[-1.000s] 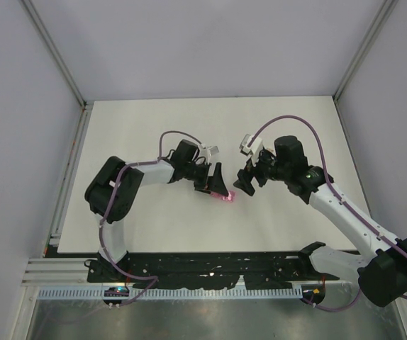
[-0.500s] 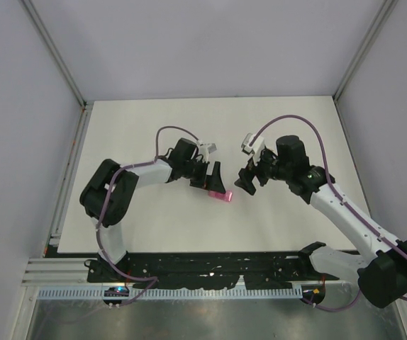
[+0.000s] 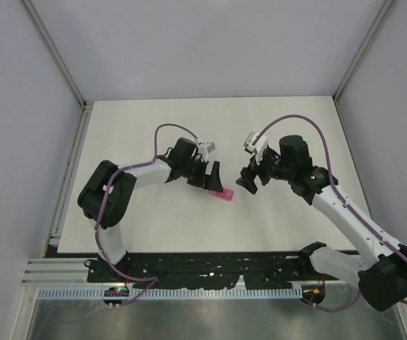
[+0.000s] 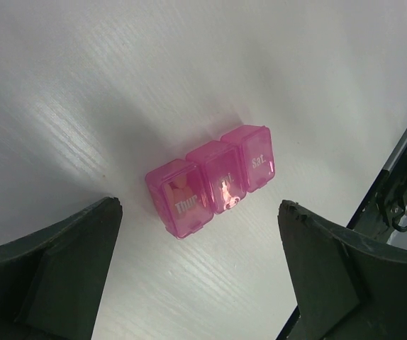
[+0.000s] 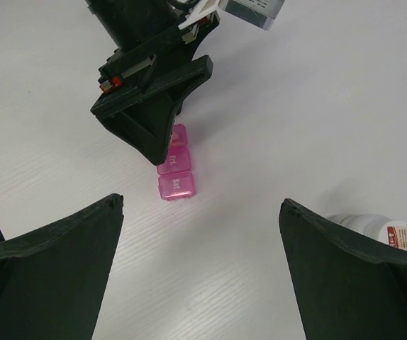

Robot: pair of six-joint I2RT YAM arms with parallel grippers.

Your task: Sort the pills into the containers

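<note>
The containers [image 4: 210, 178] are a bright-pink strip of three joined compartments marked Thur, Fri and Sat, lying flat on the white table with their lids down. In the top view the containers [image 3: 222, 194] lie between both arms. My left gripper [image 4: 198, 207] hovers open just above and behind the strip, touching nothing. My right gripper [image 5: 200, 202] is open too, farther off, with the containers [image 5: 174, 171] ahead of it and partly under the left fingers [image 5: 154, 117]. A pale shape shows through the Thur lid; otherwise the pills are hidden.
A small white bottle [image 5: 378, 231] with an orange-red label lies at the lower right of the right wrist view. White table [image 3: 154, 127] stretches to the walls; the black rail [image 3: 210, 265] runs along its near edge.
My left gripper has opened wider and drawn back slightly over the pink strip, which still lies partly under its fingers. The right gripper has edged slightly right.
</note>
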